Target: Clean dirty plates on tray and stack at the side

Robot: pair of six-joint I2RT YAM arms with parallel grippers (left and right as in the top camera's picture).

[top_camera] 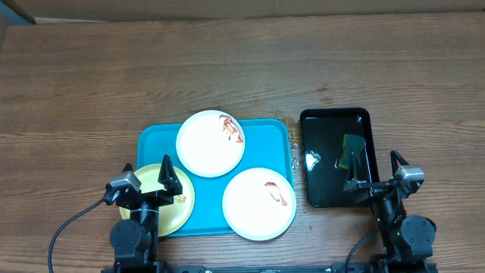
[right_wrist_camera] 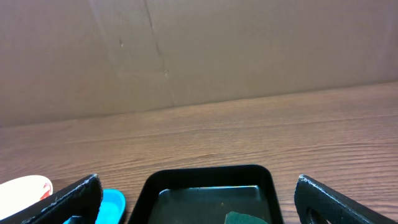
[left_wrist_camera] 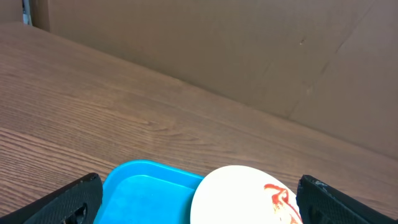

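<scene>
Plates come first, from the left. The left claw hangs with its jaws wide apart and empty, directly above the pale yellow-green plate. That plate sits at the near-left corner of the turquoise tray and spills over its left rim. Further right on the tray are the far white plate and the near white plate, both with brown-red smears.

Just beside the tray on the bench lies a black tray. A green sponge rests in its right half, long axis running roughly away from the robot. The right claw has its jaws equally spread and holds nothing. It hovers over the black tray's near-right part, with the sponge just ahead of it and slightly to its left.

My judgement is that the sponge is the right arm's to fetch, while the left arm is nearer the plates.

Counted: three plates — two white, one yellow-green — plus one turquoise tray, one black tray, one sponge and two claws.
</scene>
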